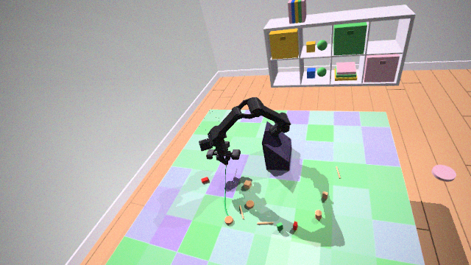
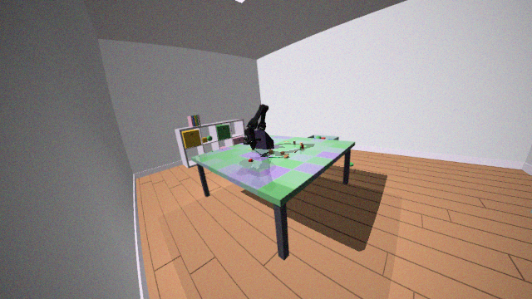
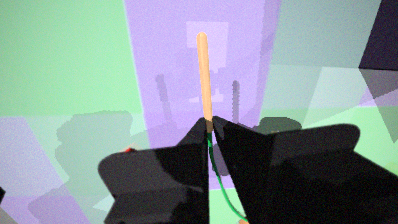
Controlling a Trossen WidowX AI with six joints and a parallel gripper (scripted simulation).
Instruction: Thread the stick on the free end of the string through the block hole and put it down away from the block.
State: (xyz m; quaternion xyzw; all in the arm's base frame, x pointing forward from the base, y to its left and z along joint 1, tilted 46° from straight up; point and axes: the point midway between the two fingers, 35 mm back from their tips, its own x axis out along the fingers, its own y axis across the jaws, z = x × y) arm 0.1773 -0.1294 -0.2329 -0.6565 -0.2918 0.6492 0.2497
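My gripper [image 1: 225,162] [image 3: 208,121] is shut on the string's wooden stick [image 3: 204,75], high above the table. It grips the stick near its string end; the rest sticks out past the fingertips in the wrist view. The green string [image 1: 225,191] [image 3: 214,162] hangs from the fingertips down to a round wooden button [image 1: 228,220] on the table. The wooden block [image 1: 247,185] sits on the table to the right of the string in the top view; its hole is too small to make out. The string runs clear of the block, outside it.
Another round wooden piece [image 1: 249,204] lies in front of the block. Loose sticks [image 1: 241,212] [image 1: 265,223] [image 1: 338,172] lie about. A red piece [image 1: 204,179] is at the left. A green cube [image 1: 280,226], another red piece [image 1: 295,225] and small wooden pieces [image 1: 318,214] [image 1: 324,195] are at the right.
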